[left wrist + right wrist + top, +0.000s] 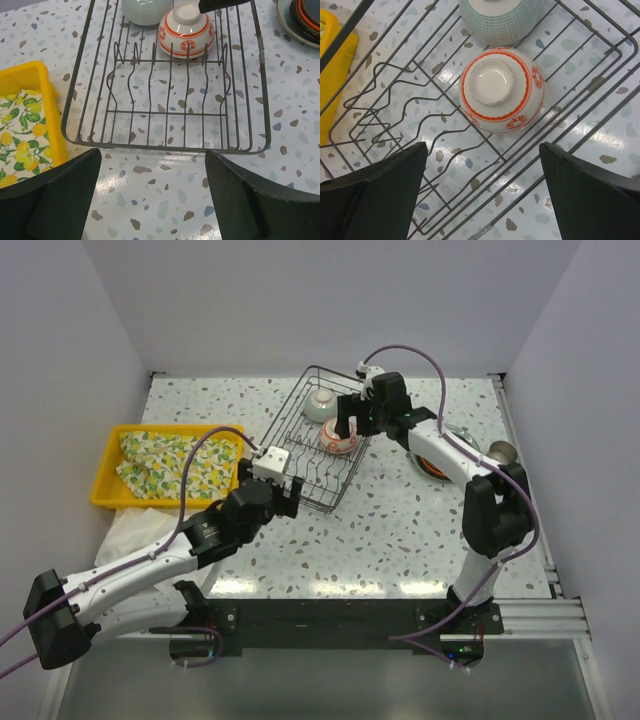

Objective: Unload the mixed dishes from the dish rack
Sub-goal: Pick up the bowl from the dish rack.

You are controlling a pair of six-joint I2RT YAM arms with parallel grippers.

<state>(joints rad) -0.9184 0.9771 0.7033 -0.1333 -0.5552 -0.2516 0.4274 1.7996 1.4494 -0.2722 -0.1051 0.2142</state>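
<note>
One white, red-patterned bowl sits inverted in the rack.

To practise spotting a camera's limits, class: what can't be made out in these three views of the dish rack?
Plate stack: top view, right arm covers most; left wrist view, corner cuts it. Count unknown.
Celadon bowl: top edge cuts it in both wrist views.
Red-patterned bowl: upside down, inside hidden; top view, right gripper overlaps it.
Round item by right arm's elbow: too small to identify.
</note>
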